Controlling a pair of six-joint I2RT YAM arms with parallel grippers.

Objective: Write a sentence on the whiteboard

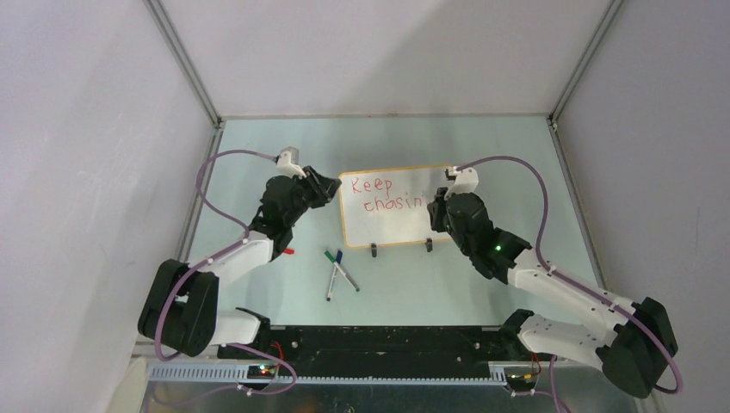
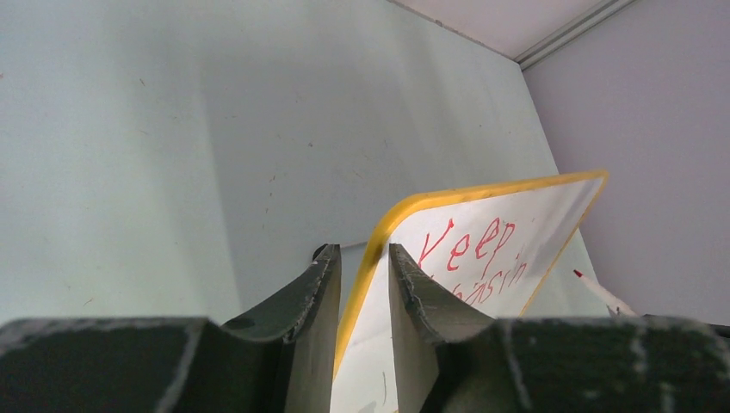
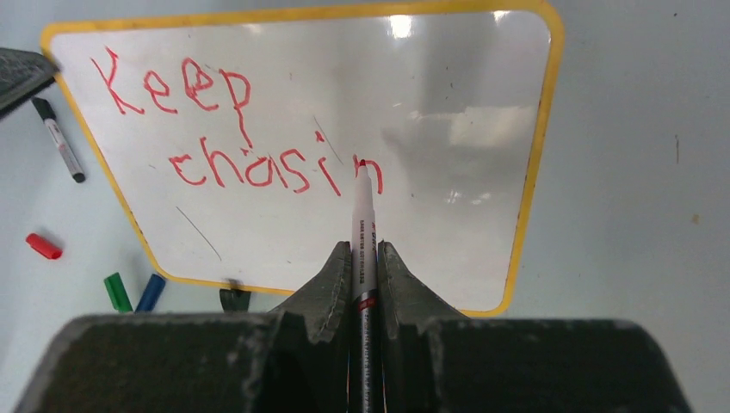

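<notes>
Two lines of the sentence (image 3: 245, 129) are showing in red on the whiteboard (image 1: 387, 231), reading "Keep" and "chasin", so I judge the second word is wanting its last letter. The whiteboard is leaning on its black clip feet near the middle of the surface (image 1: 482, 146). The left claw (image 2: 361, 258) is pinching its left edge, one finger on each face of the frame. The right claw (image 3: 363, 254) is pressing together on a red marker (image 3: 362, 211), whose tip is sitting at the last "n".

To do the step well, the right arm should be shifting the tip just right of that "n", where bare white is waiting, and keeping light, even contact so the stroke is neither skipping nor pushing the board back. The left claw should be holding firm throughout, since the board is only propped. Letter height should be matching the row, leaving room underneath. Loose markers (image 1: 337, 271) and a red cap (image 3: 43, 246) are lying in front, well apart from the writing.
</notes>
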